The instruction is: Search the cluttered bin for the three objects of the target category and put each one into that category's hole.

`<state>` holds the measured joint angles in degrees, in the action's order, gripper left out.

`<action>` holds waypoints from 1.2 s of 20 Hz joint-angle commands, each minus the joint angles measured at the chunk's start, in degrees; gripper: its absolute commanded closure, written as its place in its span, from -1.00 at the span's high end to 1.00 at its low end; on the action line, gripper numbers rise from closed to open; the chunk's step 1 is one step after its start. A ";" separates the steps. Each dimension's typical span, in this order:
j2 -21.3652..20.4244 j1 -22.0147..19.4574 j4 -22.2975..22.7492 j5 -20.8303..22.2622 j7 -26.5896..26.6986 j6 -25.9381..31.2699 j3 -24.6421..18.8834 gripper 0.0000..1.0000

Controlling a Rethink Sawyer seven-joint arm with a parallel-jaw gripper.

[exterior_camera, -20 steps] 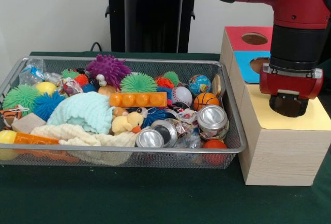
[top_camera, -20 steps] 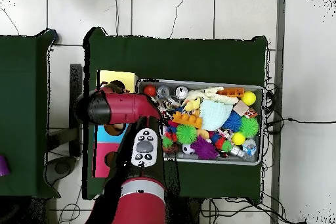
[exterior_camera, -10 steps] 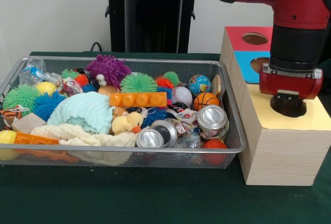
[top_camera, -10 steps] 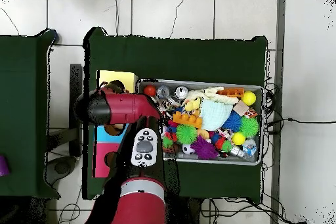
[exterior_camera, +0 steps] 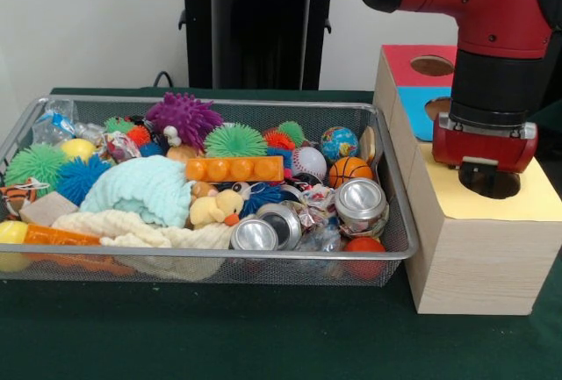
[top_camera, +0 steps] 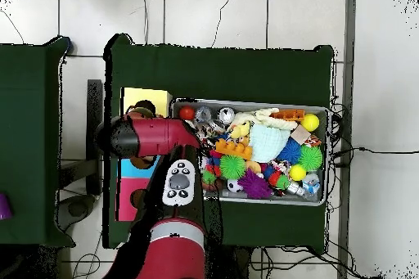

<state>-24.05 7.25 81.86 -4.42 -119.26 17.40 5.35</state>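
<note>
the claw [exterior_camera: 488, 178] hangs right over the hole [exterior_camera: 489, 183] in the yellow top of the wooden box [exterior_camera: 479, 248], at about 3 o'clock of the cluttered bin [exterior_camera: 211, 268] in the front view. its fingers reach down into the hole, so i cannot tell how it is set or whether it holds anything. the black gripper shows between the wrist and the hole. in the bin, crinkly multicoloured bundles remain: one at the 10 o'clock corner [exterior_camera: 118, 145] and what looks like another near the silver cans [exterior_camera: 318, 197], partly buried. how many have gone into the hole cannot be read from here. judging by the pose, a drop at the hole is the step in hand, and at least those bundles are left to fetch from the table.
</note>
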 commanded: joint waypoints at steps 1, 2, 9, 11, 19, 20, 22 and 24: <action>1.71 -0.34 2.50 2.38 -3.19 5.42 -1.38 -1.00; 1.38 -0.35 2.75 2.27 -3.25 5.74 -1.36 -1.00; -4.60 0.98 6.28 1.25 -4.21 10.18 -0.41 -1.00; -6.34 0.77 7.37 1.42 -3.59 10.02 -0.94 -1.00; -11.27 0.13 10.04 0.86 -3.63 11.79 -1.28 -1.00; -12.11 -0.06 10.49 0.77 -3.54 12.30 -1.32 -1.00; -13.89 -0.19 11.70 0.63 -3.62 12.81 -1.28 -1.00; -15.45 -0.18 12.97 0.66 -3.77 12.73 -1.23 -1.00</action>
<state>-34.83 8.04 87.60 -4.28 -119.26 21.95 5.98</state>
